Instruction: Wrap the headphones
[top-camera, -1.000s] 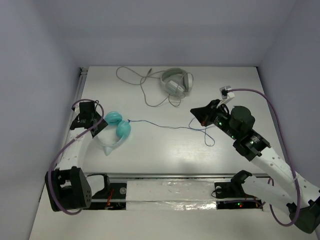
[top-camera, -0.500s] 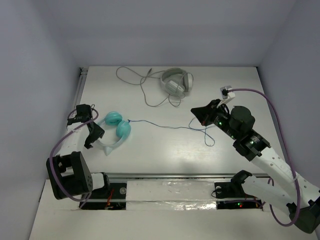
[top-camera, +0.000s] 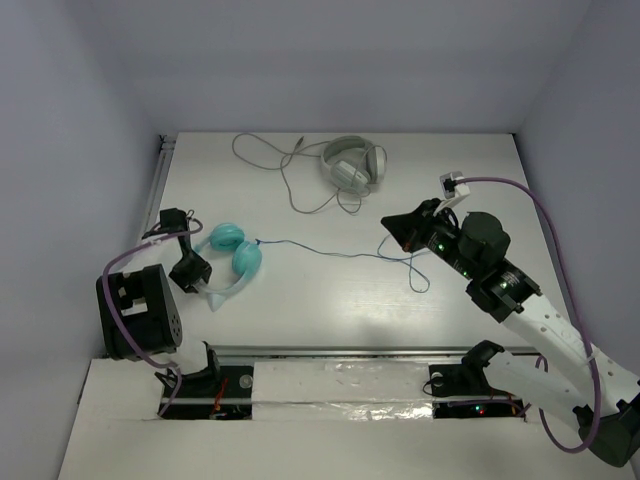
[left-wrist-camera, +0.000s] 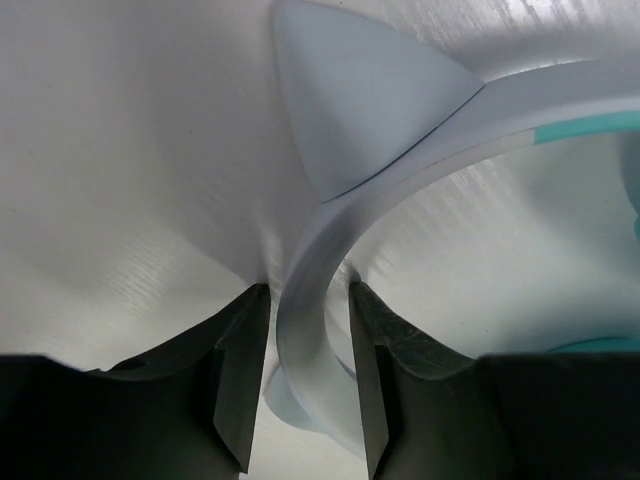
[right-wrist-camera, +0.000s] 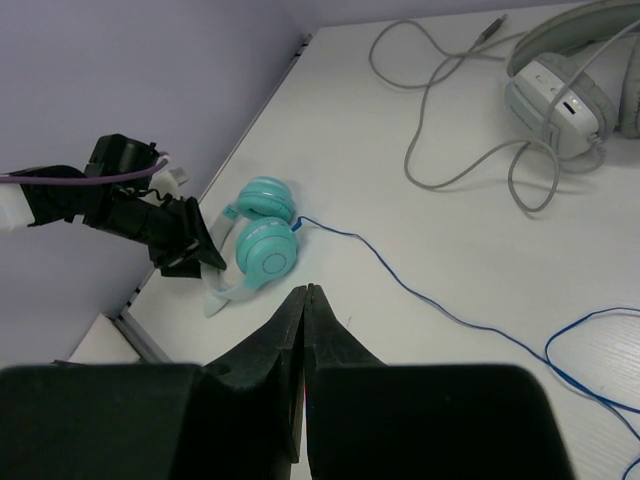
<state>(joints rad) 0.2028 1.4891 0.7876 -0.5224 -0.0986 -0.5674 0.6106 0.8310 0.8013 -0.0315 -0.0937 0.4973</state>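
Top external view shows you the teal headphones lying at the left of the white table, ear cups side by side and the pale headband curving toward the near edge. Your left gripper sits at that headband, while the thin blue cable trails right across the table to a loose loop just beside your right gripper. Grey-white headphones rest well apart at the far side. Left wrist view puts you right on the headband: the two dark fingers stand narrowly apart, one on each side of the pale band, close against it, and you cannot tell whether they are pressing it. A pointed, ear-shaped fin rises from the band just beyond them. Right wrist view shows that arm's fingers pressed together with nothing visible between them, raised above the table and aimed toward the teal ear cups, with the blue cable running off to the lower right.
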